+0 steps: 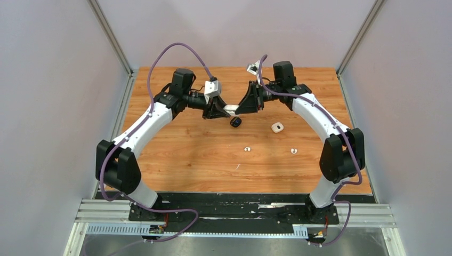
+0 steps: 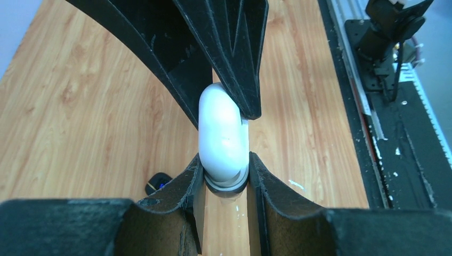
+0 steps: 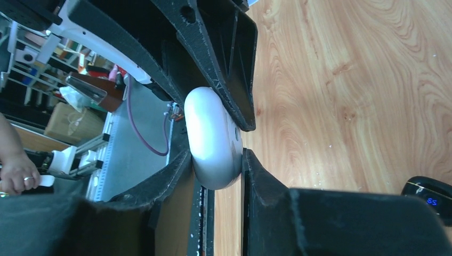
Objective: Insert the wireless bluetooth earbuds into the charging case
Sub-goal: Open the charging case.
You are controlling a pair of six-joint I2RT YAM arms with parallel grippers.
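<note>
Left gripper (image 1: pixel 219 110): black fingers closed tight on one end of the white glossy pebble-shaped plastic charging case (image 2: pixel 223 133). The case appears held clear of the orange-brown wood-grain table top (image 1: pixel 186 154), at upper centre of the top view. Right gripper (image 3: pixel 216 159): likewise clamped on the opposite end of the same case. Both wrist views show the two finger pairs meeting across it. No opening is visible; the lid appears closed.

Assessment: the step in hand is most likely passing the case from the left gripper to the right.
- The right gripper should hold the case still.
- The left should then let go of it.
- The shell is slick and rounded and could squirt out of the pads, so pressure should stay moderate.

Just below the grippers, a black rounded case (image 1: pixel 235 122) lies on the table. The small white loose earbuds (image 1: pixel 247 149) lie at lower centre, and the second earbud (image 1: pixel 293 150) lies further right. Both are well apart from the held case and neither is seated. Between and above them sits a small white squarish object (image 1: pixel 277 127) whose nature I cannot tell.

Markings: no brand or label is legible on the white case. The black case shows a blue lit display at the lower right of the right wrist view, with characters too small to read.
</note>
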